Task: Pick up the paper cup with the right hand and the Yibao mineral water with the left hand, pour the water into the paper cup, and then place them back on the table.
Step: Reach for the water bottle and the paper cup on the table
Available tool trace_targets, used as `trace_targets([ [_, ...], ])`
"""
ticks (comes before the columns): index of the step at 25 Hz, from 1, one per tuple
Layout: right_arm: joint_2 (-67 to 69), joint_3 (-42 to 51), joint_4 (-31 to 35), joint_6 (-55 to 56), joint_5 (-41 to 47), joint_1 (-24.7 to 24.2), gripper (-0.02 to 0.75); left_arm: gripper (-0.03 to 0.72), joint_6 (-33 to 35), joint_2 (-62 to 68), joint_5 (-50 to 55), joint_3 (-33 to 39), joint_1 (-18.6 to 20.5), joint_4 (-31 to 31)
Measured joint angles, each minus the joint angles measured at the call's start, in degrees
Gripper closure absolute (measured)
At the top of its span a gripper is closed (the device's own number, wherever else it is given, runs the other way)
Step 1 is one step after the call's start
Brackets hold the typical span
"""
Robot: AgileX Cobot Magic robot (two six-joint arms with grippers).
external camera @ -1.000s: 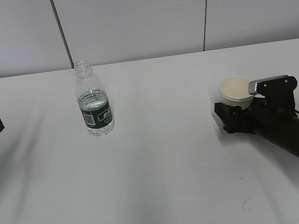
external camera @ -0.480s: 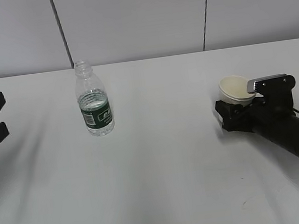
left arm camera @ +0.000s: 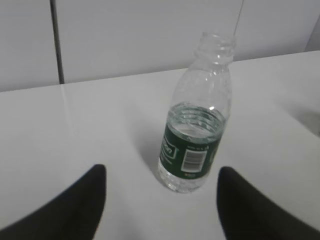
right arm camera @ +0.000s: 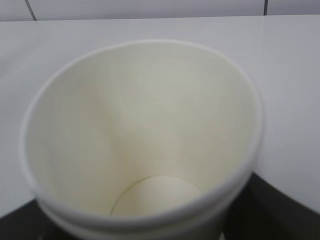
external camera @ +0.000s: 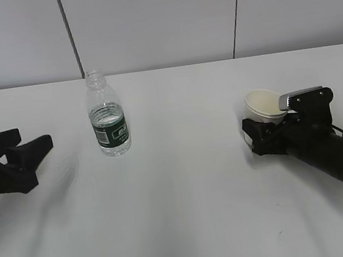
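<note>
Yibao mineral water [external camera: 108, 118] is standing upright and uncapped on the table [external camera: 180, 202], left of centre, with water filling roughly its lower half and the dark green label wrapping the waist. Nothing is touching it. The left hand [external camera: 32, 154] is hovering near it on its left side with its jaws spread wide; in the left wrist view the bottle [left arm camera: 195, 125] is sitting ahead of the two dark fingertips [left arm camera: 80, 200], framed in the gap but a little toward the right finger. The paper cup [external camera: 265, 105] is well apart from the bottle on the right, tilted away from the bottle and sitting between the jaws of the right hand [external camera: 266, 130], which appears to be gripping it around its lower body; the right wrist view is showing the cup [right arm camera: 140, 135] empty, its cream inside bare, with dark finger surfaces at both lower corners.

The step in hand looks like the left reach for the bottle. Doing it well is likely meaning nudging the approach so the bottle is sitting centred between the fingers, then closing on the label band, where the wall is stiffest. Since the bottle has no cap, a hard squeeze on the thin plastic could be pushing water out of the neck, so gentle closure is seeming wise. The cup hand is probably best levelling the rim while waiting
</note>
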Motion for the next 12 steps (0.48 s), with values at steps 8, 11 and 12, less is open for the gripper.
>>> trace_targets([
  [8, 0.0, 0.0, -0.5, 0.0, 0.0, 0.0, 0.238, 0.099, 0.6, 9.2, -3.6, -2.2, 0.0, 4.9],
  [11, 0.0, 0.0, -1.3, 0.0, 0.0, 0.0, 0.238, 0.096, 0.7, 12.8, -4.0, -5.2, 0.0, 5.4],
  [12, 0.0, 0.0, -1.7, 0.0, 0.0, 0.0, 0.238, 0.096, 0.7, 13.7, -4.0, -6.3, 0.0, 5.6],
])
